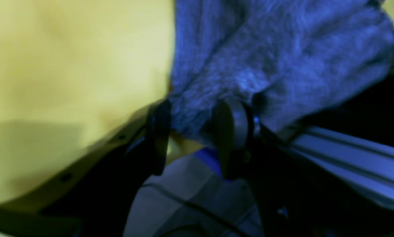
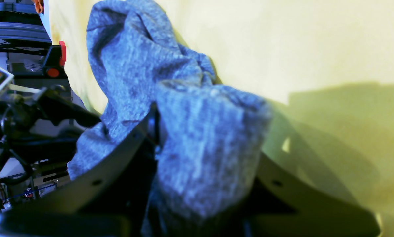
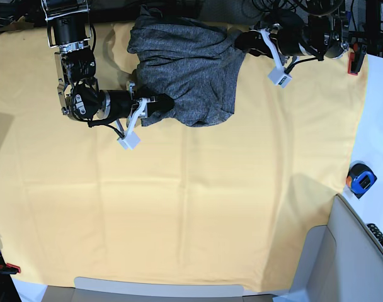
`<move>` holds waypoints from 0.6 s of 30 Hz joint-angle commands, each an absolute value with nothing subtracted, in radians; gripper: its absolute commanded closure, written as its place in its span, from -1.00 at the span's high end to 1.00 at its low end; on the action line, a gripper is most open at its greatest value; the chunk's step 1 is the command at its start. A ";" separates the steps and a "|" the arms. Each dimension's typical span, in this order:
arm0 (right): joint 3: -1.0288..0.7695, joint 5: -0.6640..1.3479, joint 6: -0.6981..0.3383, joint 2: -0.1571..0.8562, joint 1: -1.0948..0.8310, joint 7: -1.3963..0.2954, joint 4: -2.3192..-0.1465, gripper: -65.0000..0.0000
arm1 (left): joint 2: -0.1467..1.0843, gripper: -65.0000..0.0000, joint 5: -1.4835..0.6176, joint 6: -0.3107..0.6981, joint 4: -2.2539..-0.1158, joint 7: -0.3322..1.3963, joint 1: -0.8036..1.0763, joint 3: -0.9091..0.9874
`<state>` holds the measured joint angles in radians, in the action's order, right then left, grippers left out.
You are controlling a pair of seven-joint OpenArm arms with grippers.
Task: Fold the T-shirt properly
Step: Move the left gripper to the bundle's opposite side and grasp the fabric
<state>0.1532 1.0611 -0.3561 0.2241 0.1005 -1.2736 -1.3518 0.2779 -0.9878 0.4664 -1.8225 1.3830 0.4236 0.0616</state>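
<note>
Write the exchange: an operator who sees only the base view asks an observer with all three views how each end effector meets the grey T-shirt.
Operator: The right end effector is buried in the edge of the T-shirt. Does it hold cloth?
Observer: Yes. The right wrist view shows a thick bunch of shirt filling the gap between its fingers.
Operator: And the left end effector, at the far corner?
Observer: In the left wrist view its fingers stand apart with a fold of shirt between them. Whether they pinch it is unclear.
</note>
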 commanded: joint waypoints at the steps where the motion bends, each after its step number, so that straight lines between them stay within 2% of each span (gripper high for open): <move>1: 0.160 1.046 -0.346 0.226 0.096 -1.302 -1.340 -0.90 | 0.283 -0.24 -0.975 0.463 -1.813 1.396 0.414 0.041; 10: 0.160 1.046 -0.346 0.228 0.099 -1.302 -1.339 -0.91 | 0.283 -0.24 -0.974 0.463 -1.802 1.396 0.358 -0.076; 16: 0.159 1.046 -0.346 0.229 0.096 -1.302 -1.339 -0.91 | 0.278 -0.26 -0.951 0.456 -1.801 1.396 0.355 -0.073; 18: 0.159 1.046 -0.346 0.226 0.094 -1.302 -1.339 -0.91 | 0.278 -0.34 -0.917 0.403 -1.801 1.396 0.355 -0.044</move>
<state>0.1532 1.0683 -0.3588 0.2260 0.1028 -1.2785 -1.3499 0.2729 -0.9684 0.4103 -1.7977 1.3834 0.3519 -0.0525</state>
